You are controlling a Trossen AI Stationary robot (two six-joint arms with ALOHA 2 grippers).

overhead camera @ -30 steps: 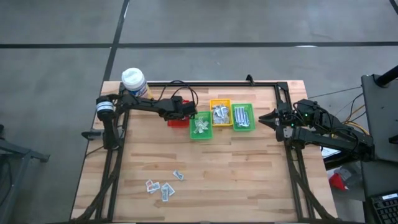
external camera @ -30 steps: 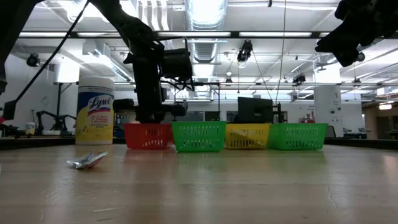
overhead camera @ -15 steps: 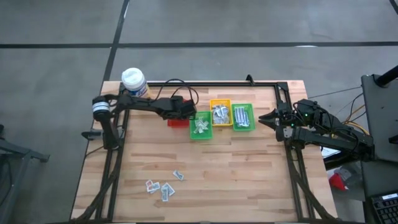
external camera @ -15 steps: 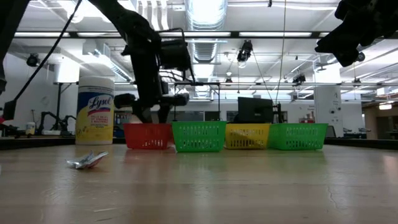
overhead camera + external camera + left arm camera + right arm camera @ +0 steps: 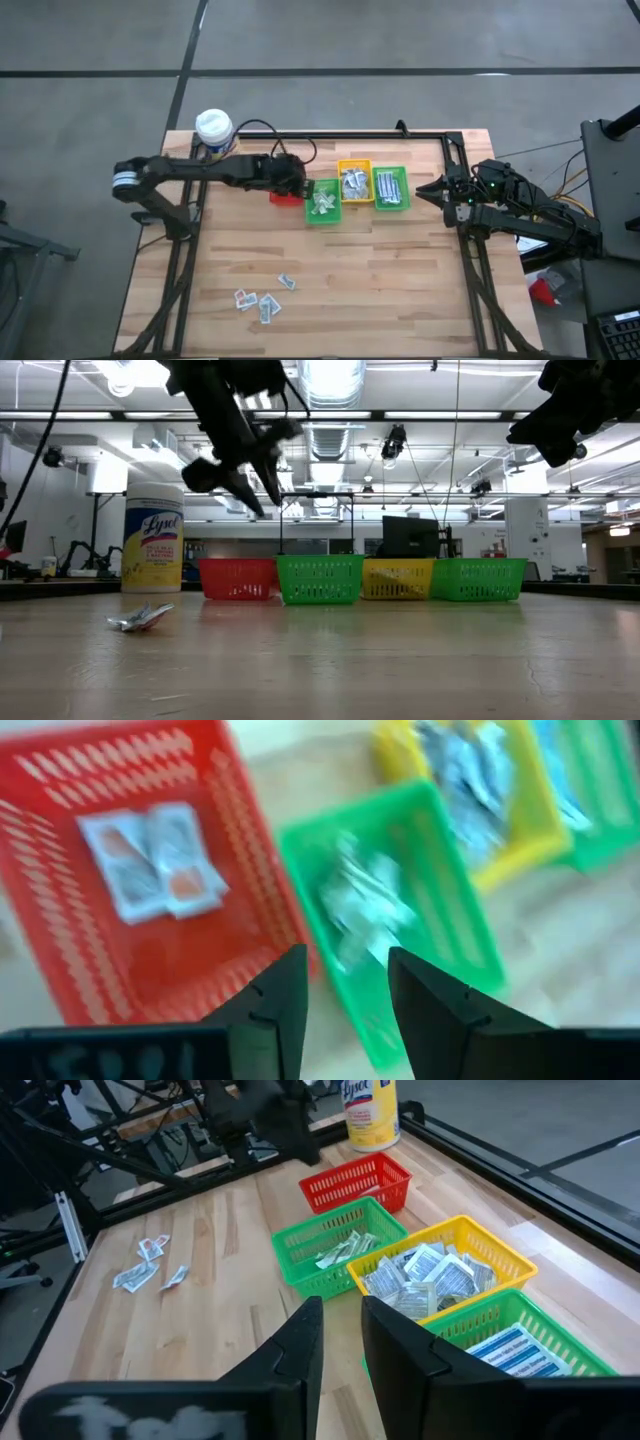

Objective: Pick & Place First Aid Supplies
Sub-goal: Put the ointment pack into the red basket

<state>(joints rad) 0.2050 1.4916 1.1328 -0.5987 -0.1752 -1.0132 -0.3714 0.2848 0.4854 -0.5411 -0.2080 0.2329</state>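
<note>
Left claw [image 5: 292, 180] hangs empty, fingers apart, above the red bin [image 5: 287, 195]. Remaining first aid packets [image 5: 262, 298] lie well in front of that bin: light, thin, slippery; pinch one edge. Right claw [image 5: 425, 193], narrowly parted, waits right of it.

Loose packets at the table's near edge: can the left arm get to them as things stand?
Probably yes. The left tool hangs open and empty above the red bin, and only bare wood lies between it and the loose packets. The right tool waits far off.
</note>
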